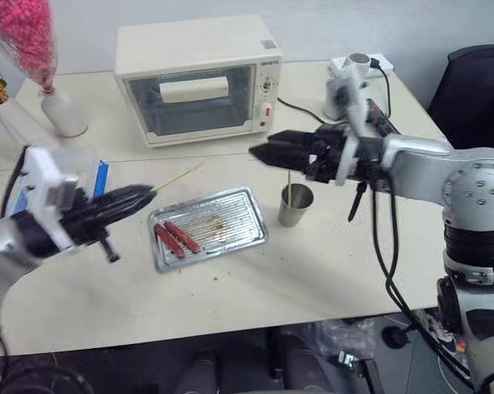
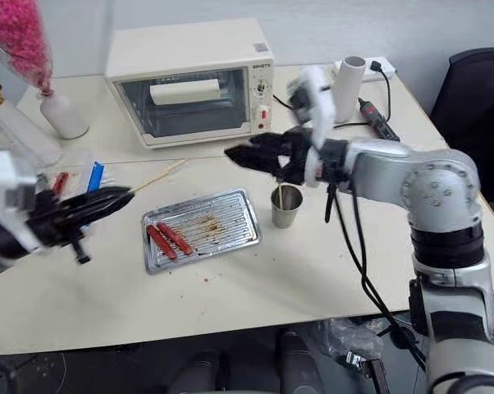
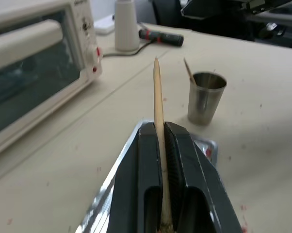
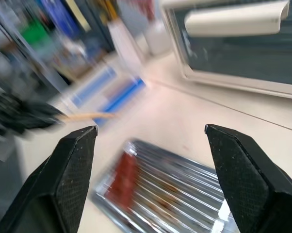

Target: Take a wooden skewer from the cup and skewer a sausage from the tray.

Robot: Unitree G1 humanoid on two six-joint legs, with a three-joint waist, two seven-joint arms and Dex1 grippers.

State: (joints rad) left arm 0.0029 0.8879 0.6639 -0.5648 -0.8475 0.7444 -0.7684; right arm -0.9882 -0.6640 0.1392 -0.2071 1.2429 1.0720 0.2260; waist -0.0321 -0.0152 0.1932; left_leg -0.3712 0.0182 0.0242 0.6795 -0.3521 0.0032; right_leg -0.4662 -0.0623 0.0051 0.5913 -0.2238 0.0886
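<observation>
Clamped between the two black fingers (image 3: 148,179) of the left hand (image 1: 140,197), the wooden skewer (image 3: 158,104) runs straight out past the fingertips, its pointed end free in the air. From the head views this hand hovers above the cream worktop (image 1: 313,271) on the robot's left, just left of the tray (image 1: 208,226), with the skewer slanting up and away towards the toaster oven (image 1: 198,78). Pressed tight on the stick, the fingers show no gap.

Right hand (image 1: 272,152) hangs above the worktop between the oven and the cup (image 1: 295,205), its fingers spread wide and gripping nothing; the right wrist view looks down between them at the tray.

On the tray's ribbed floor lie two red sausages (image 1: 175,239) side by side at its left end, with brown grease marks towards the middle. Just to the right of the tray stands the shiny metal cup, upright, with another thin stick (image 3: 189,72) leaning inside it.

Behind, a white bottle (image 1: 62,111) holding pink flowers stands at the far left, and a white cylinder (image 2: 349,78) stands near the right rear corner of the worktop.
</observation>
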